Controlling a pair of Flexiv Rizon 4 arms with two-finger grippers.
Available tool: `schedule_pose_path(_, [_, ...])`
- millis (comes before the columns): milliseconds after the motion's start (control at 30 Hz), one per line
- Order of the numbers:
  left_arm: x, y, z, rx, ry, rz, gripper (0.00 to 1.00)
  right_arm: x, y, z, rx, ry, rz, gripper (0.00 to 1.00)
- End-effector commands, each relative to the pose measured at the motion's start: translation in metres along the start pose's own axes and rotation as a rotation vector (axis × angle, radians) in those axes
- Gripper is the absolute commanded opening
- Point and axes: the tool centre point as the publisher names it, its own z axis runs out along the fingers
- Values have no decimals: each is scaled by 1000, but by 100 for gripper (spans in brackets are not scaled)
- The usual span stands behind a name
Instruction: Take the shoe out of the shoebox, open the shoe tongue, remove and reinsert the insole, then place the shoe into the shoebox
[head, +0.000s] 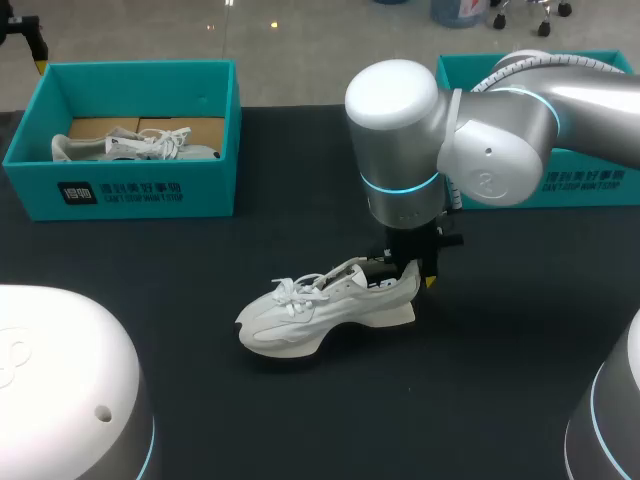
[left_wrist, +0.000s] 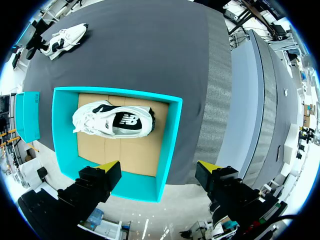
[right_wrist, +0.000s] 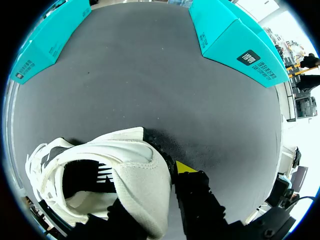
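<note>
- The shoe (head: 330, 308) is out of any box. It stands upright on its sole near the middle of the table (head: 520, 330), with its toe towards my left and its laces lying loose over the tongue.
- My right gripper (head: 412, 270) is at the heel and has closed on it. In the right wrist view the heel wall sits between the fingers. One yellow-tipped finger (right_wrist: 186, 167) presses the outside, and the other is on the collar's inner side with its tip hidden.
- The right arm comes in from the right and hangs over the heel end, so it covers part of the shoe's opening in the head view.
- My left gripper (left_wrist: 157, 172) is wide open and holds nothing. It hangs high by the far left corner of the left box (head: 120, 190), touching neither the box nor what is inside.
- The left box is teal and open-topped, at the table's far left. A second shoe (head: 135, 145) lies on its side on the cardboard floor – white, with a dark panel that carries a logo.
- The right box (head: 590, 180) is also teal. It stands at the far right behind my right arm, and I cannot see into it.
- Both boxes carry black print on the front wall – a small square mark beside two lines of text.
</note>
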Motion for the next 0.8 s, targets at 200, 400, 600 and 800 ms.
schedule_pose_path(200, [1,0,0,-1,2,1,100,12,7,23,12,-30,20,0])
schedule_pose_path(400, [1,0,0,-1,2,1,100,14,8,31,22,-44,28,0])
schedule_pose_path(600, [1,0,0,-1,2,1,100,10,6,19,19,-36,23,100])
schedule_pose_path(800, [1,0,0,-1,2,1,100,4,1,-2,8,-4,10,100])
